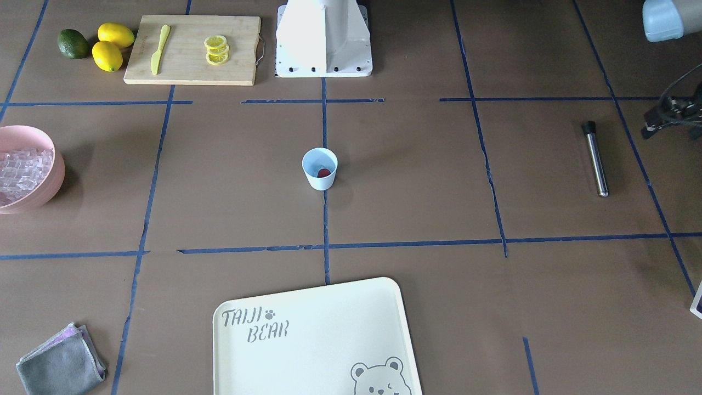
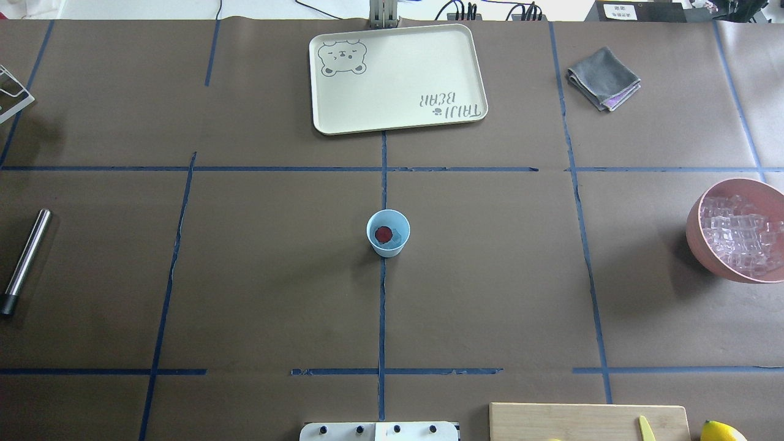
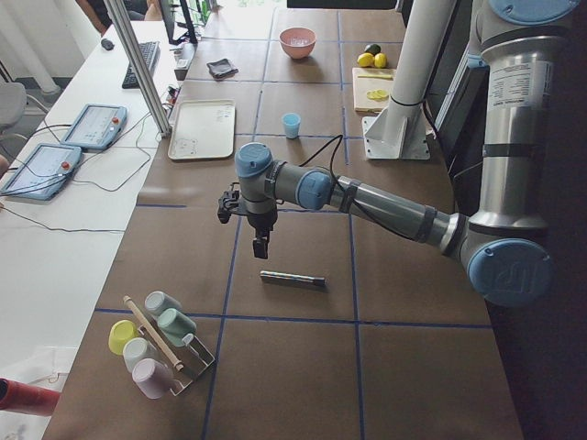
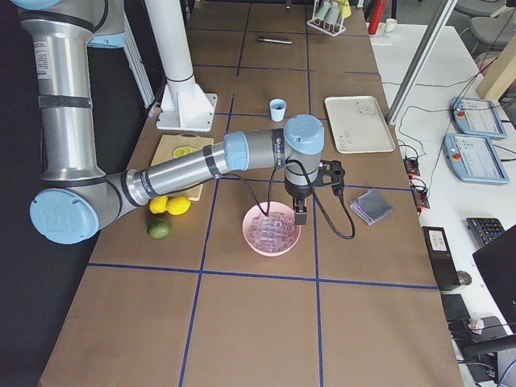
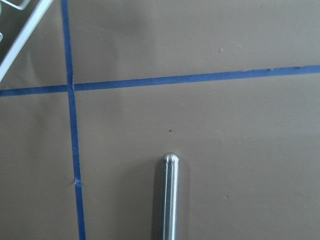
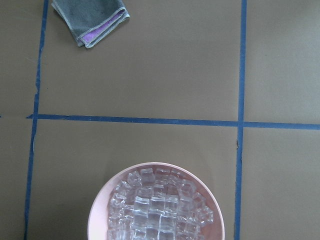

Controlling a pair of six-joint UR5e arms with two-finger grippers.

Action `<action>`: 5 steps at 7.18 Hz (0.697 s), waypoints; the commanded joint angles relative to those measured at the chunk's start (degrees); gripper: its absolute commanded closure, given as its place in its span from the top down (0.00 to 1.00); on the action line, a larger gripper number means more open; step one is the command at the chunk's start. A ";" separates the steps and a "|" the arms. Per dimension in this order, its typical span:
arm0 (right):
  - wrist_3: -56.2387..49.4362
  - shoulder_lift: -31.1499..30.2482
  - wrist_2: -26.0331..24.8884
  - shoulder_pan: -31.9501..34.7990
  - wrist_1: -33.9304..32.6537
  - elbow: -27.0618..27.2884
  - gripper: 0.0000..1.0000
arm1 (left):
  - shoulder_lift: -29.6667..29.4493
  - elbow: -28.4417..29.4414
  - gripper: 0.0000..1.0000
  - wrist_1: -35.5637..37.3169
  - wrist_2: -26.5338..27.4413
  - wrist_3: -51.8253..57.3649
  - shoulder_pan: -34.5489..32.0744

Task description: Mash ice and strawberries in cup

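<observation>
Centrally, the cup (image 1: 320, 168) stood upright and unheld on the worktop (image 1: 428, 181), astride a blue tape line, with the strawberry (image 2: 384, 233) lying on its floor. The ice (image 6: 157, 207) was heaped in the pink bowl (image 2: 696, 237), well apart from the cup at the worktop's end on the robot's right. Whether any cube already lay in the cup could not be told. A steel rod (image 1: 595, 159) lay flat on the opposite side, also well apart.

The right gripper (image 4: 299, 216) hung above the bowl and the left gripper (image 3: 261, 247) above the rod. Nothing was seen in either. The left was open, and whether the right was open or closed could not be told.

Probable hazards:
- Wet, glassy cubes may slip from the jaws and drop short of the narrow cup.
- The round rod may roll away when pinched.
- The light, tapered cup may tip or skid if pressed off-centre with no hold on it.

The overhead view showed the whole berry, whereas the front view showed only part of it past the rim. Only the side views showed the arms' poses. The wrist views showed rod tip and ice closely, but no fingers.
</observation>
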 commanded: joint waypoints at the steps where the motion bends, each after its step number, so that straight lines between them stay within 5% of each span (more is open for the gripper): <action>1: -10.63 2.94 -0.72 3.76 -10.97 -1.74 1.00 | 0.86 0.16 1.00 3.88 -3.04 5.58 -3.32; 5: -10.85 3.66 -0.55 4.13 -11.35 -1.84 1.00 | 4.01 -1.93 1.00 3.00 -5.41 5.23 -3.40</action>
